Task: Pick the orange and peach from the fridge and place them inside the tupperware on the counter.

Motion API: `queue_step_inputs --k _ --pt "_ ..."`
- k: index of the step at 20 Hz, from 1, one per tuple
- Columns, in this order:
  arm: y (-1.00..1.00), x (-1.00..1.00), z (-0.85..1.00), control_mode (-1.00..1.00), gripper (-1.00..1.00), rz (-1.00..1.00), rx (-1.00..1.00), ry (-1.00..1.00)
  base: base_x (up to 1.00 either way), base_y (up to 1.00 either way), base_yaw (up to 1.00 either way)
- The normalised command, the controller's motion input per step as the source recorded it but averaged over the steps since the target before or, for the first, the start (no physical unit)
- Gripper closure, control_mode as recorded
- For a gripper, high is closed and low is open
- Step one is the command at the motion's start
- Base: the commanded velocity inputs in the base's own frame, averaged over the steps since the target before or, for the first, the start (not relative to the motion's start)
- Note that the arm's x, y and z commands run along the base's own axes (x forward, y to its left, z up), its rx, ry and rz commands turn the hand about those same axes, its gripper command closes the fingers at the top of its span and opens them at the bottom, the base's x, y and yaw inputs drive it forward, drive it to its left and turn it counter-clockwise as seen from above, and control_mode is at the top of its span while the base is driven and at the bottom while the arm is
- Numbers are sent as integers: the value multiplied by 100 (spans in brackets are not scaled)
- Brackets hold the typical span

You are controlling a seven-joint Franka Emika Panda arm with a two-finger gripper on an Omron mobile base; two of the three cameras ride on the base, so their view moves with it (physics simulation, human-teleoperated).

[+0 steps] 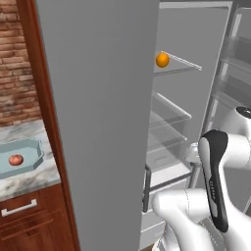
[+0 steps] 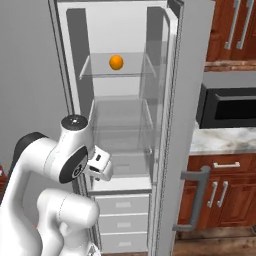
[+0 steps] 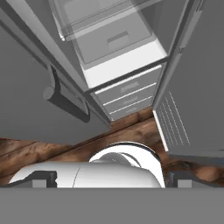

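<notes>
The orange [image 1: 162, 60] sits on the upper glass shelf of the open fridge [image 2: 120, 35]; it shows too in the right base view as the orange [image 2: 116, 62]. The peach [image 1: 15, 160] lies inside the pale blue tupperware [image 1: 32, 145] on the marble counter [image 1: 29, 179], left of the fridge's wide grey door [image 1: 98, 122]. My gripper [image 3: 111, 179] is open, its two tips far apart with nothing between them. The hand [image 2: 100, 166] hangs low in front of the fridge's lower shelves, well below the orange, pointing down at the floor and bottom drawers.
The fridge's right door [image 2: 192, 100] stands open with a grey handle [image 2: 195, 200]. A black microwave [image 2: 227, 107] sits above a second counter and wood cabinets on the right. White drawers [image 2: 122, 220] occupy the fridge's bottom. A brick wall [image 1: 17, 73] rises behind the tupperware.
</notes>
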Motion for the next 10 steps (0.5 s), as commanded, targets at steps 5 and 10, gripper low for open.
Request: queue_step_inputs --k 5,10 --pt "0 0 0 100 -100 0 0 0 55 -22 0" --pt "0 0 0 100 -100 0 0 0 46 -26 0"
